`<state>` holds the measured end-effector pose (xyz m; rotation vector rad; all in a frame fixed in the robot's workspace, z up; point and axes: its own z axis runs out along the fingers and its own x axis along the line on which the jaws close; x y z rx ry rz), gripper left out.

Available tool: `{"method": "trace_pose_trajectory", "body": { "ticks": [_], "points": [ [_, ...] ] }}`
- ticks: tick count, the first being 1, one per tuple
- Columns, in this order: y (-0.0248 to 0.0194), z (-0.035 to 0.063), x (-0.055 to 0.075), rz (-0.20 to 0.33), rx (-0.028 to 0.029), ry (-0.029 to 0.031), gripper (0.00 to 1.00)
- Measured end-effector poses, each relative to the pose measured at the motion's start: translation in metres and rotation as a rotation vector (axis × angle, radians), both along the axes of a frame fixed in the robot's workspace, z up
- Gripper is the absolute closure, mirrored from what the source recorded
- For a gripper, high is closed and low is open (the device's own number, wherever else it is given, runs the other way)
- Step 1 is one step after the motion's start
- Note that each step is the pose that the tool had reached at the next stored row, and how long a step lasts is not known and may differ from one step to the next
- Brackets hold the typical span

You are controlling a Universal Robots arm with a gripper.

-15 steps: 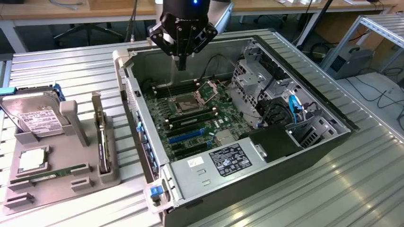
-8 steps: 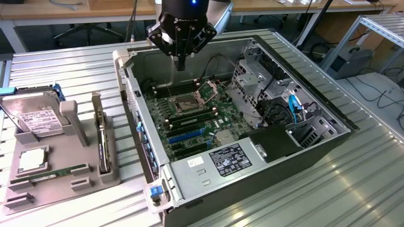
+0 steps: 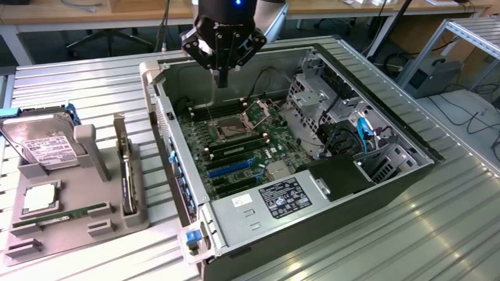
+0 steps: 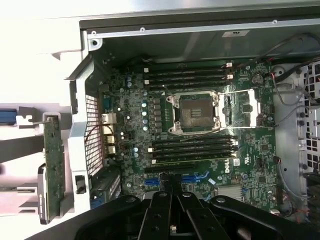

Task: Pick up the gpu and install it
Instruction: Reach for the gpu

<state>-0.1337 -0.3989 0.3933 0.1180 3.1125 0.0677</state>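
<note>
The gpu (image 3: pixel 125 175) stands on edge in a slot of the grey holder (image 3: pixel 117 225) at the exterior view's left, its metal bracket end pointing up. From the wrist it is a thin edge-on board (image 4: pixel 53 160) outside the case wall. My gripper (image 3: pixel 222 81) hangs shut and empty over the far part of the open computer case (image 3: pixel 258 231), above the motherboard (image 3: pixel 270 140). In the wrist view the fingertips (image 4: pixel 171 189) meet over the blue expansion slots (image 4: pixel 192 177).
The holder also carries a hard drive (image 3: pixel 39 143), a processor (image 3: pixel 39 199) and a green memory stick (image 3: pixel 67 215). Inside the case are an open processor socket (image 4: pixel 192 112), memory slots (image 4: pixel 187 77), drive cages (image 3: pixel 320 99) and loose cables (image 3: pixel 361 132). Everything rests on a ribbed metal table (image 3: pixel 437 234).
</note>
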Motion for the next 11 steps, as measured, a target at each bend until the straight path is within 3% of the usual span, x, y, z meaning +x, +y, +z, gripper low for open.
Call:
{"method": "trace_pose_trajectory", "body": {
  "ticks": [11],
  "points": [
    [0.0000, 0.0000, -0.0039, 0.000, -0.0001, 0.0000, 0.89]
  ]
}}
